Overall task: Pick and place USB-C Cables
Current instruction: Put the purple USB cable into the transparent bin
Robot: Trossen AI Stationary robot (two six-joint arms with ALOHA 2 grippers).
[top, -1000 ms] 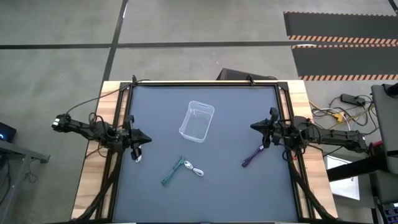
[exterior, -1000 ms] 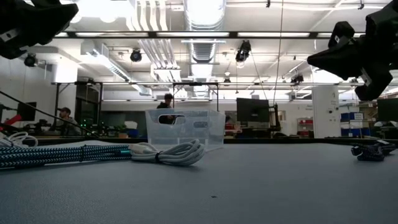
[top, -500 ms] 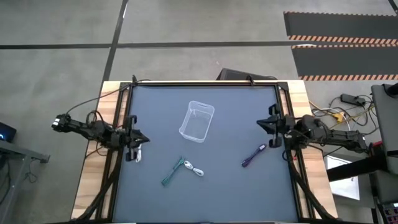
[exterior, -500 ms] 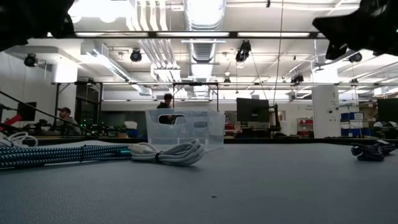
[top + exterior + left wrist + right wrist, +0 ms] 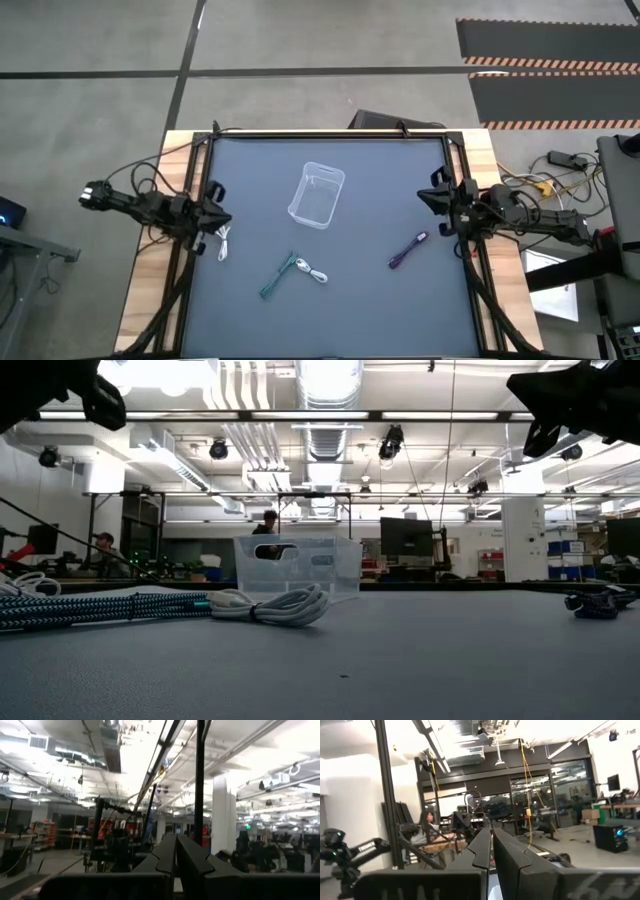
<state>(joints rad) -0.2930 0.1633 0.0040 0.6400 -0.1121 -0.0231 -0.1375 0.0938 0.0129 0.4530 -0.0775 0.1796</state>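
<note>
Four bundled cables lie on the dark table mat. One white cable (image 5: 223,243) lies near the left edge. A teal cable (image 5: 275,277) (image 5: 100,608) and a second white cable (image 5: 313,271) (image 5: 270,607) lie side by side in the middle, and a purple cable (image 5: 407,250) (image 5: 598,602) lies to the right. My left gripper (image 5: 216,214) (image 5: 176,856) is shut and hovers at the table's left edge, just beyond the first white cable. My right gripper (image 5: 434,196) (image 5: 491,848) is shut and hovers at the right edge, on the far side of the purple cable.
A clear plastic bin (image 5: 317,195) (image 5: 297,567) stands upright on the mat, beyond the cables toward the far edge. A black frame (image 5: 330,133) rims the table. People sit in the room behind the table.
Both arms have drawn back and risen. The left gripper has moved from over the white cable toward the table's left edge, and the right gripper toward the right edge. The cables and the bin have stayed where they were.
</note>
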